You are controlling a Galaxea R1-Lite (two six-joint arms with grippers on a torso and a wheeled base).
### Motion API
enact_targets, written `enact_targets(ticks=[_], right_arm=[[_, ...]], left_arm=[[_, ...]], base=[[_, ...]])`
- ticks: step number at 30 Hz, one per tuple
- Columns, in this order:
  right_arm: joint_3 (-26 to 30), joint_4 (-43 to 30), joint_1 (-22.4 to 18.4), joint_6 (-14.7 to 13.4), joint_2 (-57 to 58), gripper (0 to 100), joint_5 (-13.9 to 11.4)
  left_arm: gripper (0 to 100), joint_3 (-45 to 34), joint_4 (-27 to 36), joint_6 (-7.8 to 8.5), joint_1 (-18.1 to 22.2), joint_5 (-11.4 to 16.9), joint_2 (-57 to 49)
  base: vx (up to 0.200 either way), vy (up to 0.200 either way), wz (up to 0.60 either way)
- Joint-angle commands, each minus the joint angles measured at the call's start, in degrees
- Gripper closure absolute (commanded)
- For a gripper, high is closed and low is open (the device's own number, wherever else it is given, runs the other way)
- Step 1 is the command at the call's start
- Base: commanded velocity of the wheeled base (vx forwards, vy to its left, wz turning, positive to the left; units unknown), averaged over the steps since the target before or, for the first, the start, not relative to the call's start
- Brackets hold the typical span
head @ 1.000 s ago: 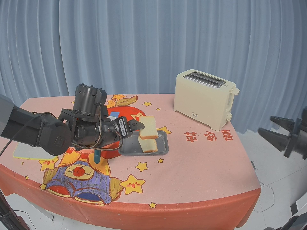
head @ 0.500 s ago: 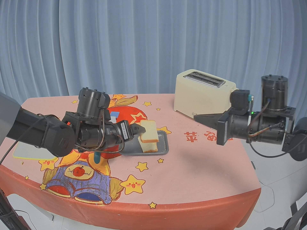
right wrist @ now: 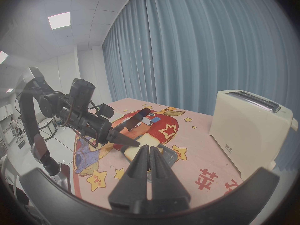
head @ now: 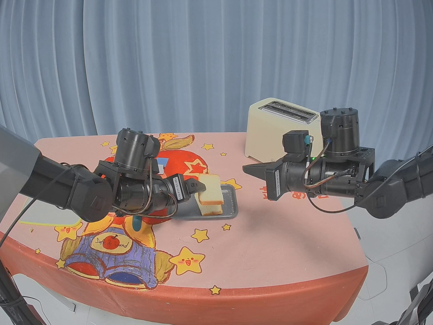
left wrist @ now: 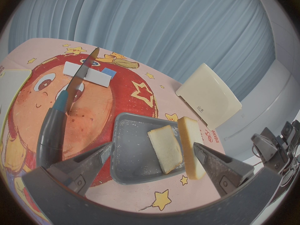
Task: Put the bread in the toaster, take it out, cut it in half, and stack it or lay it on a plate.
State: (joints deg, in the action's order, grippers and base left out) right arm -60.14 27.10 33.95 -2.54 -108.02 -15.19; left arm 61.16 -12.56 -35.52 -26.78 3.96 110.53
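Where the cartoon-printed tablecloth [head: 270, 240] begins on the robot's left, one pale cutting board [left wrist: 9, 85] with a yellow edge lies flat, partly hidden behind the left arm. Next to it lies one knife [left wrist: 62, 102] with a grey and teal handle. Its blade rests across a white strip [left wrist: 93, 76] on the cloth, and a small blue tag [left wrist: 108, 72] sits just beside that strip.

The left gripper [left wrist: 152, 146] hangs low at the near-left edge of one grey tray [head: 231, 204]. Its jaws are spread wide, but a piece of bread clings to one finger. The bread is in two halves: the lower half [head: 211, 208] rests on the tray floor, and the upper half [head: 211, 190] hangs above it from that finger, not yet stacked.

Further right, the right gripper [head: 248, 169] hovers above the cloth between tray and toaster, pointing toward the tray. Its two fingers [right wrist: 142, 160] are pressed together with nothing between them. Behind it stands one cream toaster [head: 266, 127] with two slots on top, near the table's far right edge. The right arm stands in front of it and covers its lower front.
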Motion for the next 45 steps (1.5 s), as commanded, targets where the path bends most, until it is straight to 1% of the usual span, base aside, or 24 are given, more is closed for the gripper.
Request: enact_targets(ticks=[1,5,8,22,26,28,31,32,33,35,38,39,41,42,45], right_arm=[[-2.00,0.32,0.15,-0.10,-4.83,100,-0.19],[-2.35,0.32,2.17,-0.10,-6.06,100,0.16],[-3.06,0.23,2.70,-0.10,-7.29,100,0.51],[-2.18,0.32,2.08,-0.54,-6.41,100,0.51],[-2.09,0.06,1.21,-0.63,-2.81,100,0.51],[-1.04,0.06,0.41,-0.80,-0.35,100,0.60],[2.66,0.32,-1.17,-0.80,4.49,100,1.04],[2.66,0.32,-1.17,-0.80,4.49,100,1.04],[4.68,0.32,-2.57,-0.80,7.56,100,2.27],[6.96,0.32,-4.24,-0.80,10.73,100,3.94],[10.21,0.32,-6.88,-0.80,14.59,100,4.99],[12.15,0.41,-8.37,-0.80,16.79,100,5.35],[14.70,0.32,-9.87,-0.89,19.87,100,5.52],[16.89,0.41,-10.75,-0.98,22.15,100,5.70],[21.55,0.32,-12.59,-0.98,27.51,100,5.96]], left_arm=[[0,0.28,-0.01,0.10,0.06,-0.01,1.70],[0,0.71,-0.01,0.10,0.15,-0.01,2.41],[0,0.89,-0.01,0.19,0.15,-0.01,2.41],[0,0.36,-0.01,0.10,-0.11,-0.01,1.62],[0,0.01,-0.01,0.10,-0.20,-0.09,-0.41],[0,-0.43,0.16,0.10,-0.20,-0.01,-3.04],[0,-1.83,0.08,0.28,-0.29,-0.01,-5.85],[0,-1.83,0.08,0.28,-0.29,-0.01,-5.85],[0,-2.98,0.08,0.28,-0.64,-0.01,-8.49],[0,-4.03,0.08,0.63,-1.25,-0.01,-10.86],[0,-5.61,0.08,1.95,-1.61,-0.01,-13.94],[0,-6.58,0.08,2.74,-1.61,-0.09,-15.96],[0,-8.16,-0.01,3.71,-1.61,-0.09,-19.04],[0,-9.22,-0.01,4.32,-1.61,-0.09,-21.59],[0,-11.68,-0.01,5.46,-1.52,-0.18,-26.86]], base=[[0.000,0.000,0.00],[0.000,0.000,0.00],[0.000,0.000,0.00],[0.000,0.000,0.00],[0.000,0.000,0.00],[0.000,0.000,0.00],[0.000,0.000,0.00],[0.000,0.000,0.00],[0.000,0.000,0.00],[0.000,0.000,0.00],[0.000,0.000,0.00],[0.000,0.000,0.00],[0.000,0.000,0.00],[0.000,0.000,0.00],[0.000,0.000,0.00]])
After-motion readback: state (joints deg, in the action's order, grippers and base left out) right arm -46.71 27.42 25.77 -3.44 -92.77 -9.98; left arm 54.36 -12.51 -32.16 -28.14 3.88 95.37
